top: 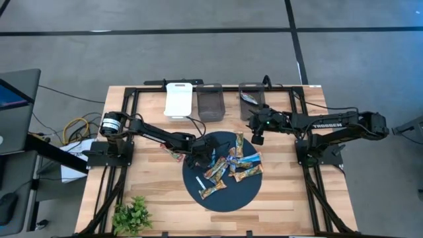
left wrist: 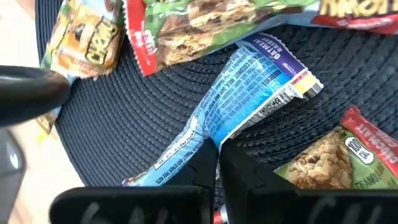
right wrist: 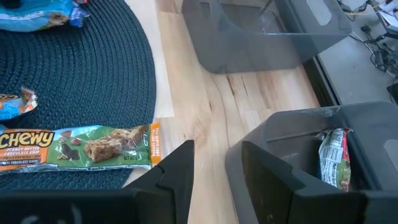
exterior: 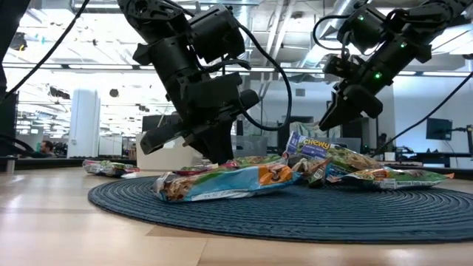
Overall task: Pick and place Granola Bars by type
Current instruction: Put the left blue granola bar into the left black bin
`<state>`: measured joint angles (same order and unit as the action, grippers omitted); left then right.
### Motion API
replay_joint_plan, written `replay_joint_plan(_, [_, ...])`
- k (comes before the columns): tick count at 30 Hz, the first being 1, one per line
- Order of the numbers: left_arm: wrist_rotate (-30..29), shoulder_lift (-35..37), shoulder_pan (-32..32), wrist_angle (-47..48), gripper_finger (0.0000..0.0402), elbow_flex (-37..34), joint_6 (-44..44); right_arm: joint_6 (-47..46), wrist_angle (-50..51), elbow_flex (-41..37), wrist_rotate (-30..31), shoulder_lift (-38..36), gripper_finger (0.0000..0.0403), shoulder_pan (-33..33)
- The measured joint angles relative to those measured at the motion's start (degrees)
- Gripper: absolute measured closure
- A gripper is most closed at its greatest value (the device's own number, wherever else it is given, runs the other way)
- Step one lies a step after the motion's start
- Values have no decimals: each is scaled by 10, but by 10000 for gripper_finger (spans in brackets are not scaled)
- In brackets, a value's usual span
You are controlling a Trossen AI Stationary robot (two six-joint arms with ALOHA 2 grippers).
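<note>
Several granola bars [top: 236, 165] in blue, green-red and orange wrappers lie scattered on a round dark woven mat [top: 228, 198]. My left gripper [left wrist: 217, 163] is down at the mat's left part [top: 198, 153], shut on a blue-wrapped bar [left wrist: 249, 93]. My right gripper [right wrist: 214, 180] hangs open above the table's bare wood near the mat's far right edge [top: 256, 137], with nothing between its fingers. Below and beyond it stands a grey bin [right wrist: 311, 143] holding one green-red bar [right wrist: 334, 158]. My left gripper pinches the blue bar's wrapper about midway along its length [left wrist: 208, 138] between its two fingers, where the wrapper is creased. The fingers slant down from the table's left side and lie across the bar. The bar rests flat on the mat, both ends out to the sides.
At the table's far edge stand a white bin [top: 178, 99] and two dark grey bins [top: 210, 102], [top: 251, 94]. A thin white stick [top: 200, 182] lies on the mat. A small green plant [top: 132, 215] sits at the near left corner. Bare wood lies either side of the mat.
</note>
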<state>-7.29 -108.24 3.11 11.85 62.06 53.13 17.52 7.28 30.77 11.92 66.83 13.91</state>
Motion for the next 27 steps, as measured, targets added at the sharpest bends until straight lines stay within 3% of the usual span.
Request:
replay_joint_plan(8, [-57, 18, 1, 16, 401, 21, -34, 3, 0, 0, 0, 0, 276, 0])
replay_joint_plan(16, [-44, 96, -9, 8, 401, 26, -80, 3, 0, 0, 0, 0, 276, 0])
replay_joint_plan(18, [-40, 121, -21, 7, 401, 26, -87, 4, -1, 0, 0, 0, 276, 0])
replay_joint_plan(23, [-112, 164, -65, 6, 401, 26, -69, 4, -4, 0, 0, 0, 276, 0])
replay_joint_plan(27, [-130, 174, -119, 17, 401, 26, -53, 4, -4, 0, 0, 0, 276, 0])
